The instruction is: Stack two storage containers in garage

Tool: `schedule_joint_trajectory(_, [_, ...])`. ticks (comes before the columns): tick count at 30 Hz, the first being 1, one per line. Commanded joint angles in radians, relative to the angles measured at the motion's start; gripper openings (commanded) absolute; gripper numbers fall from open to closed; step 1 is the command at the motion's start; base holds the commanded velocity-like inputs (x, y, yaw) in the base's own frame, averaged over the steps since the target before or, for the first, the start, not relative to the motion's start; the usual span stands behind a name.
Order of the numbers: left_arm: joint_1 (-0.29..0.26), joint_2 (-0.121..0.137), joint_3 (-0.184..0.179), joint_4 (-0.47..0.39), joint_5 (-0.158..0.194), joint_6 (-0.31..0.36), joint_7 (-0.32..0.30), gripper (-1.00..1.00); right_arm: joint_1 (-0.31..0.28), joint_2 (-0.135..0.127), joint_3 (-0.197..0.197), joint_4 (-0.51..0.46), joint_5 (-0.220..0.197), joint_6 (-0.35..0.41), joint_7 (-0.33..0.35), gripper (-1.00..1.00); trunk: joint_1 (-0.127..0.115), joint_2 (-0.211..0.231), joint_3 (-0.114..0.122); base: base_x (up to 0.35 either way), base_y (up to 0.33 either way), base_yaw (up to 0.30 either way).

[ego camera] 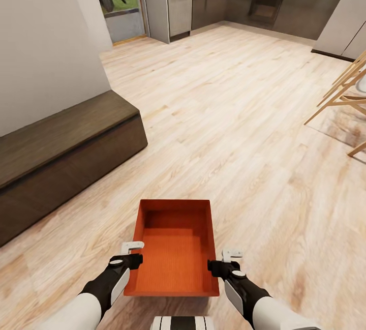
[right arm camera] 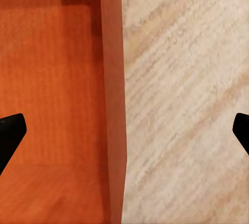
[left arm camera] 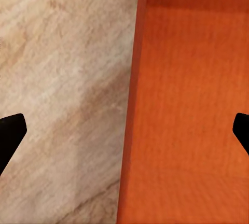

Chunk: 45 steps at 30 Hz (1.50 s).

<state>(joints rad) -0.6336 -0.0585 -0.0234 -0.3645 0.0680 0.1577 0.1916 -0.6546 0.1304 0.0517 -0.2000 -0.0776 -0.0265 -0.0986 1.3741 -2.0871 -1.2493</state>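
Storage container (ego camera: 175, 259) standing on the wood-plank floor (ego camera: 244, 131).
Each side wall is straddled by an open tool: left tool (ego camera: 133, 252), right tool (ego camera: 223, 263); the kitchen cabinets (ego camera: 244, 4) are seen beyond the container.

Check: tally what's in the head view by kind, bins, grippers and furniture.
Orange-red storage container: 1
Grippers: 2, the left gripper and the right gripper, one at each long wall, jaws spread wide
Dark low bench: 1
Wooden chair: 1, partly cut off
Total: 5
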Motion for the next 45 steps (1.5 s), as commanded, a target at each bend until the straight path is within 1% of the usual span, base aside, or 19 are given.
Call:
schedule_joint_trajectory(1, [0.0, 0.0, -0.003, -0.002, 0.007, 0.005, 0.005, 1.0, 0.0, 0.0, 0.006, 0.001, -0.008, -0.003, -0.004, 1.0, 0.0, 0.0, -0.001, 0.0, 0.0, 0.0])
schedule_joint_trajectory(37, [0.0, 0.0, -0.004, 0.0, 0.007, 0.005, 0.006, 1.0, 0.0, 0.0, 0.007, 0.001, -0.007, -0.001, -0.001, 1.0, 0.0, 0.0, -0.001, 0.0, 0.0, 0.0])
schedule_joint_trajectory(45, [0.0, 0.0, -0.005, -0.001, 0.007, 0.005, 0.007, 1.0, 0.0, 0.0, 0.007, 0.001, -0.007, -0.001, -0.001, 1.0, 0.0, 0.0, -0.001, 0.0, 0.075, 0.0])
